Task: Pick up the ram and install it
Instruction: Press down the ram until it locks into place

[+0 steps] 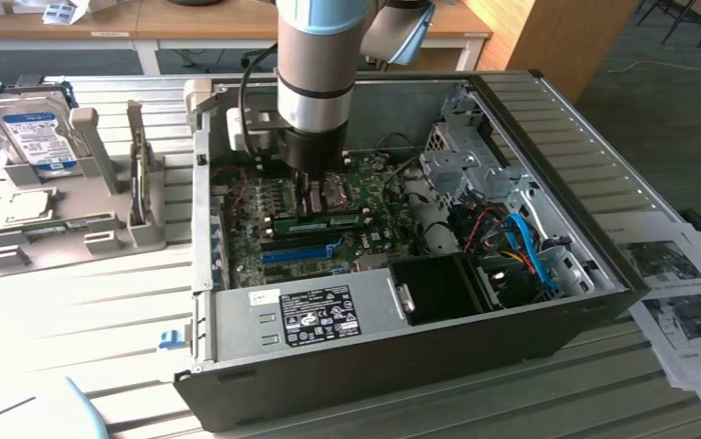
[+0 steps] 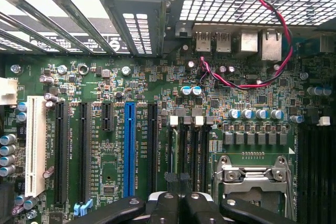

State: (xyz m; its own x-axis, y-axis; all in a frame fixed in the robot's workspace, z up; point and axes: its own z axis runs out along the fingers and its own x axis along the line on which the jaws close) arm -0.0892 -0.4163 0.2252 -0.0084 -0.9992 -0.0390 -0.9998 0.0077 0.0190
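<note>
The ram point(image 1: 321, 222), a green stick with pale labels, stands on edge among the memory slots of the motherboard point(image 1: 363, 242) inside the open computer case point(image 1: 387, 366). My gripper point(image 1: 311, 190) reaches down into the case just behind and above the ram; whether it touches the stick I cannot tell. In the wrist view the gripper point(image 2: 178, 183) is shut, its black fingers point(image 2: 167, 203) pressed together over the black memory slots point(image 2: 190, 150) beside the silver processor socket point(image 2: 252, 177). The ram itself shows as a thin green edge beyond the fingertips there.
A bright-blue slot point(image 1: 298, 251) point(image 2: 129, 150) lies in front of the ram. A black fan box point(image 1: 442, 288) and blue cables point(image 1: 528, 251) fill the case's right. At the exterior view's left, a grey rack point(image 1: 70, 238) holds a hard drive point(image 1: 33, 137). Papers point(image 1: 680, 302) lie on the right.
</note>
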